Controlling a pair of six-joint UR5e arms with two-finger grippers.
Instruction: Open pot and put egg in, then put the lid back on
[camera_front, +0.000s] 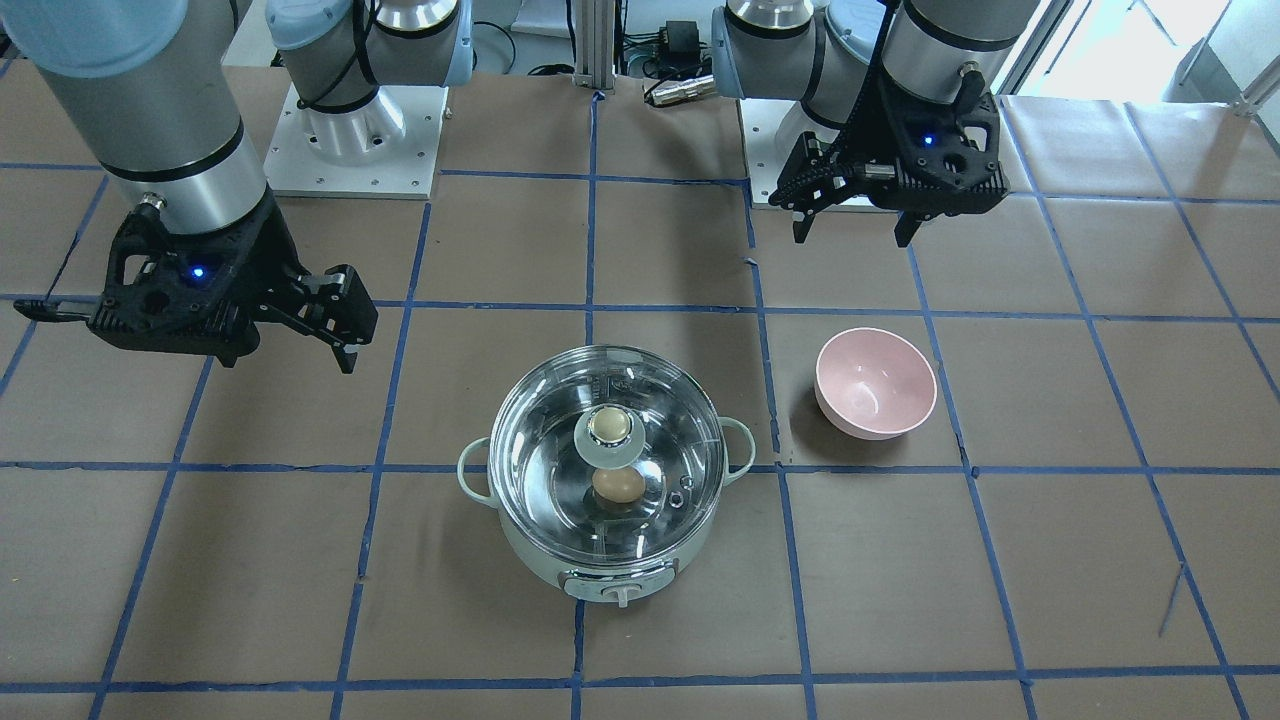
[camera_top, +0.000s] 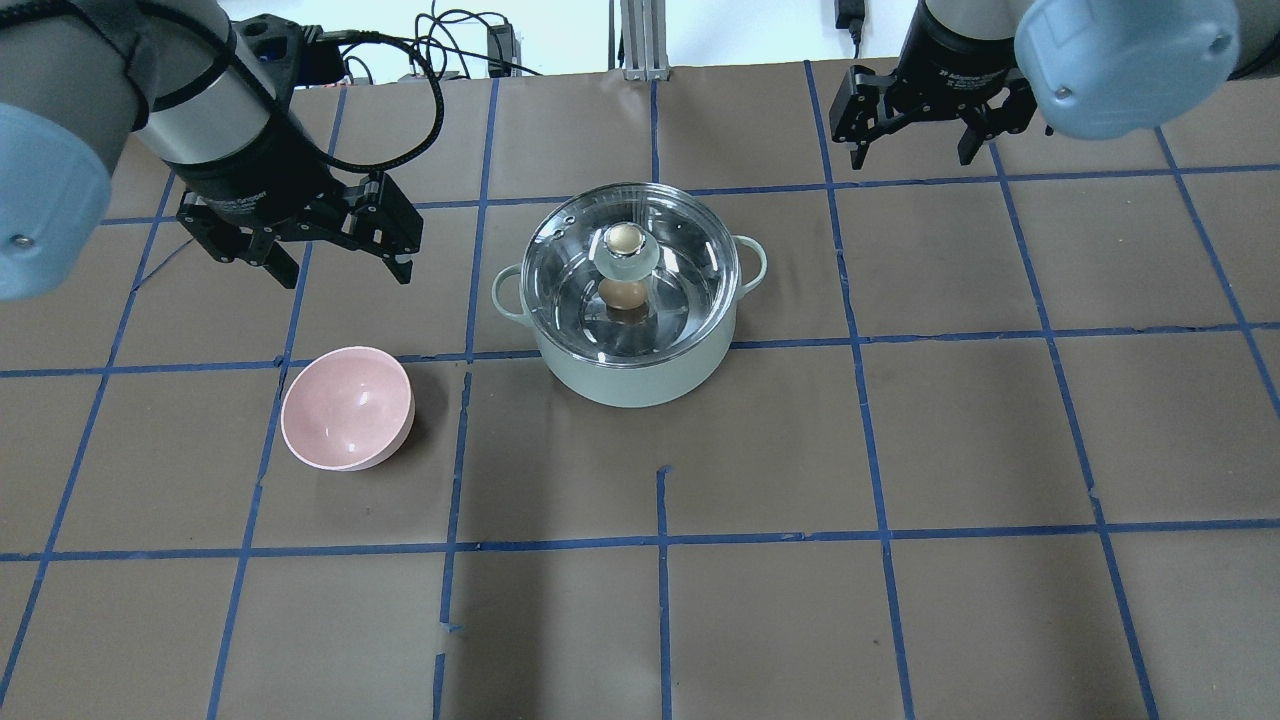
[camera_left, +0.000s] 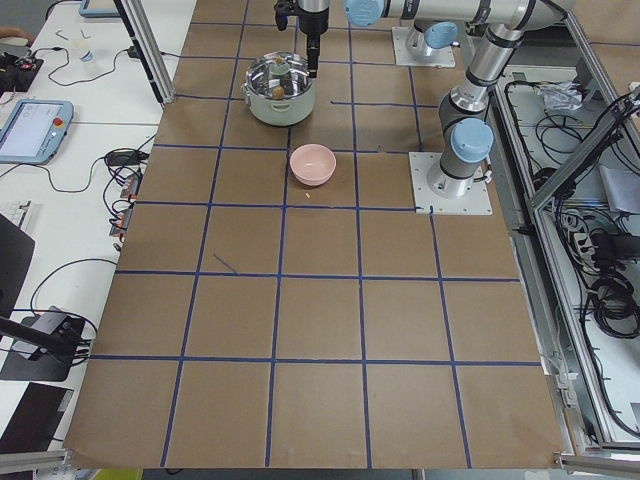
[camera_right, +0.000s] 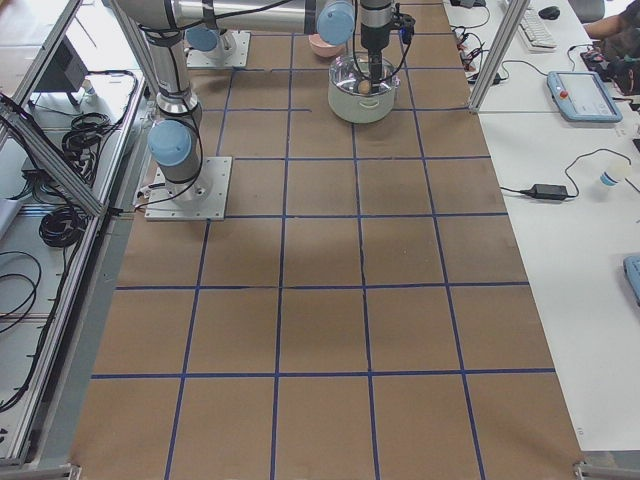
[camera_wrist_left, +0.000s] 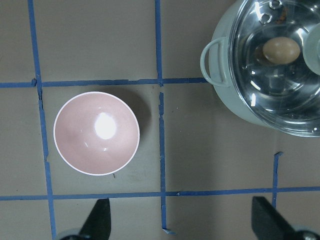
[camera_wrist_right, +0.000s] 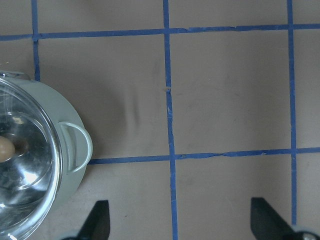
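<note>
The mint-green pot (camera_front: 610, 562) stands mid-table with the clear glass lid (camera_front: 613, 440) seated on it. The brown egg (camera_front: 618, 485) lies inside on the steel bottom, seen through the glass. In the overhead view the pot (camera_top: 640, 375), the lid (camera_top: 628, 250) and the egg (camera_top: 625, 293) show the same. My left gripper (camera_top: 340, 270) is open and empty, raised between the pot and the pink bowl. My right gripper (camera_top: 913, 158) is open and empty, raised beyond the pot's other side. The egg also shows in the left wrist view (camera_wrist_left: 281, 50).
An empty pink bowl (camera_top: 347, 408) sits on the table on my left of the pot; it lies under my left gripper (camera_wrist_left: 182, 225) in the wrist view. The table is brown paper with blue tape lines. Both robot bases stand at the table's robot-side edge.
</note>
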